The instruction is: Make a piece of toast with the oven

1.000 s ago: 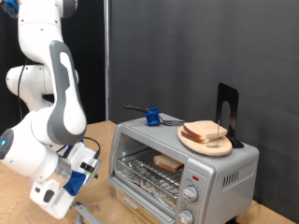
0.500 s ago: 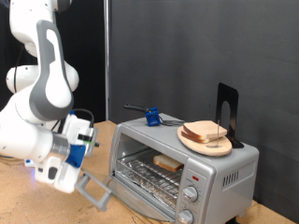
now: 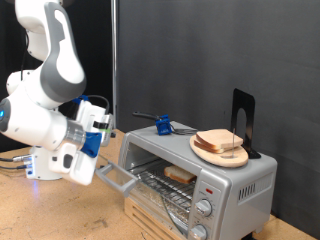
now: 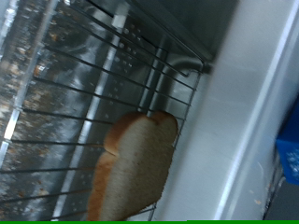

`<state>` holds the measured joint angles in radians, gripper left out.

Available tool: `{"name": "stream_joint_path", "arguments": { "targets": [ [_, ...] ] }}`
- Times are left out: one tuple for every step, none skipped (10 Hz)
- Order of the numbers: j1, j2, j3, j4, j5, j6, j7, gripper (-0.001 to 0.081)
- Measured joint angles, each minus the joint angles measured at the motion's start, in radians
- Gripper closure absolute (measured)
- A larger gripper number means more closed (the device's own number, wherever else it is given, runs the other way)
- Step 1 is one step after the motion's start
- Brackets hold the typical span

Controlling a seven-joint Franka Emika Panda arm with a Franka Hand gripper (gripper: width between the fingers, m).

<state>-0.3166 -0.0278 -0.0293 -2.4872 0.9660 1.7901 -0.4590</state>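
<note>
The silver oven (image 3: 240,178) stands at the exterior view's right, its glass door (image 3: 150,195) partly raised. The piece of toast (image 3: 180,173) lies flat on the wire rack inside. In the wrist view the toast (image 4: 135,173) shows pale with a tan crust on the rack wires (image 4: 84,93). My gripper (image 3: 104,170) is at the door's grey handle (image 3: 120,180), on the oven's left side in the exterior view. Its fingers are hidden by the hand and do not show in the wrist view.
A round wooden plate (image 3: 208,154) with other bread slices (image 3: 222,143) sits on the oven's top, next to a black bookend (image 3: 243,118) and a blue-handled tool (image 3: 161,125). Two knobs (image 3: 205,208) are on the oven's front right. Wooden table (image 3: 60,215) below.
My arm has swung up and to the exterior view's right from low near the table. The door handle has risen with it, so the door has gone from lying open to partly raised.
</note>
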Motion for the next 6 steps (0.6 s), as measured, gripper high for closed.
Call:
{"name": "stream_joint_path", "arguments": {
  "targets": [
    [0.008, -0.02, 0.014, -0.011, 0.018, 0.013, 0.019, -0.0002],
    [0.024, -0.028, 0.039, -0.016, 0.049, 0.049, 0.024, -0.0002],
    [0.043, -0.029, 0.062, -0.014, 0.069, 0.085, 0.033, -0.0002],
    [0.058, -0.028, 0.084, -0.014, 0.089, 0.113, 0.04, -0.0002],
    [0.073, -0.028, 0.105, -0.014, 0.105, 0.133, 0.046, -0.0002],
    [0.084, -0.028, 0.122, -0.014, 0.111, 0.141, 0.057, -0.0002]
  ]
}}
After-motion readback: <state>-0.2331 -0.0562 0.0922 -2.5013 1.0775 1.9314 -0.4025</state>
